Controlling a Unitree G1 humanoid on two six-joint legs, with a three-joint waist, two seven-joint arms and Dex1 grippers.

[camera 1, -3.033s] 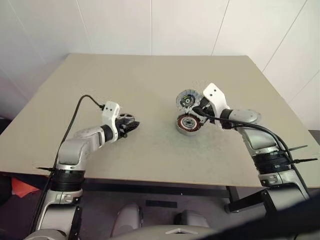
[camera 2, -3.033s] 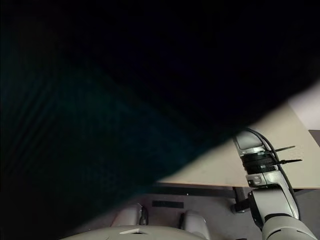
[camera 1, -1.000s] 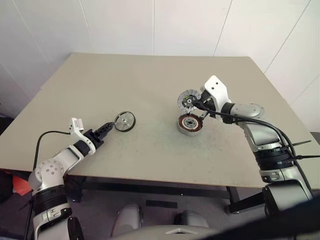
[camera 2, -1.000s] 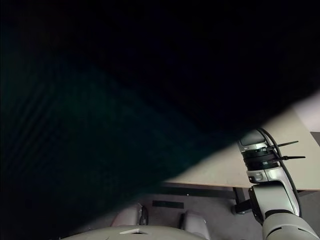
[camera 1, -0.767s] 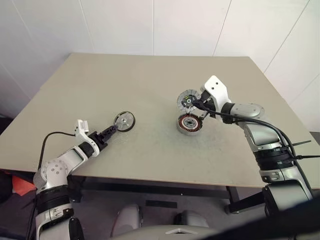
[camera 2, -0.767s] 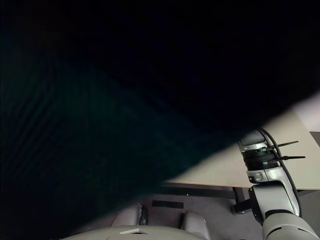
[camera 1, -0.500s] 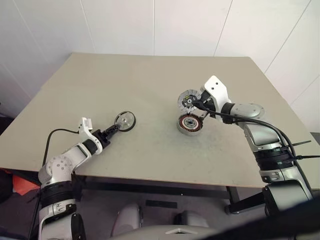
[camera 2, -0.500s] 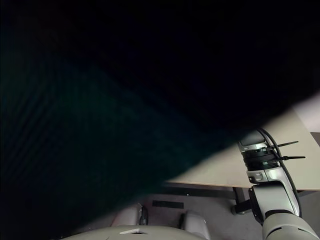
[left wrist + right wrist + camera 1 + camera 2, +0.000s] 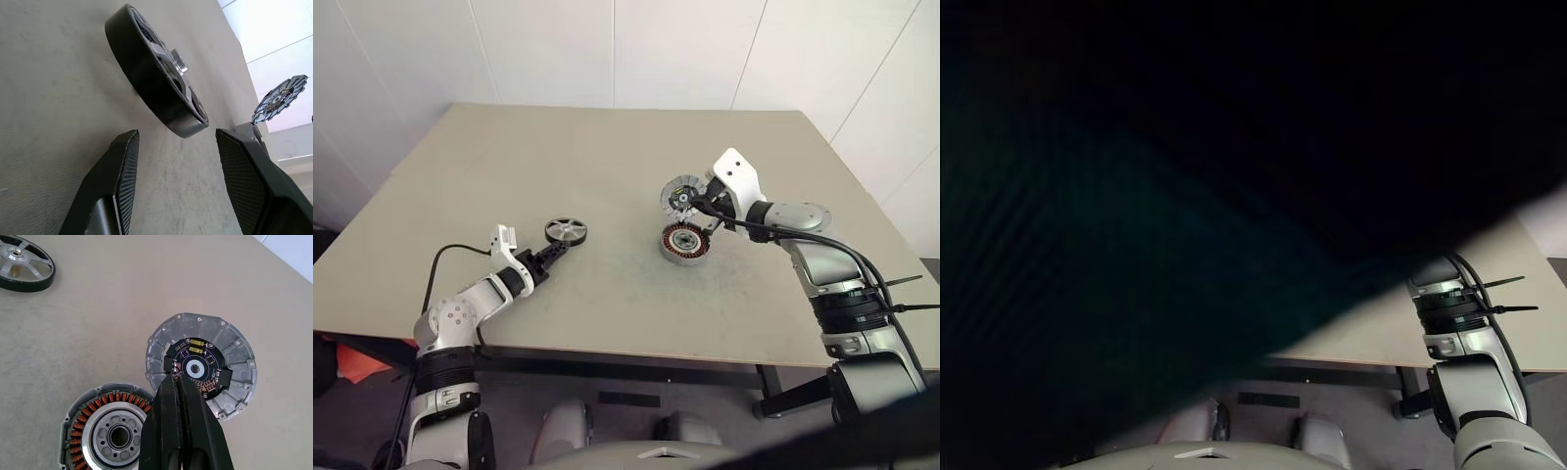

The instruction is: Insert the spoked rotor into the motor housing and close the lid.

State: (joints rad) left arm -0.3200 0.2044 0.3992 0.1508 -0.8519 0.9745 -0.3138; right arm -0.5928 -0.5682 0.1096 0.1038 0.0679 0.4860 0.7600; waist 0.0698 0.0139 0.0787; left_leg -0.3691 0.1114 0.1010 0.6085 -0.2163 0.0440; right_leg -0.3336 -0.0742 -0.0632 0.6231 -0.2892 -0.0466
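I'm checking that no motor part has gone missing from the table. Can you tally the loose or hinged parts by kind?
spoked rotor: 1
motor housing: 1
lid: 1, standing open at the housing's edge
Total: 3 parts on the table

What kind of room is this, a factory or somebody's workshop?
Probably a plain test room, not a factory: one bare table against white panelled walls, with only motor parts on it, a wheel and an opened motor.
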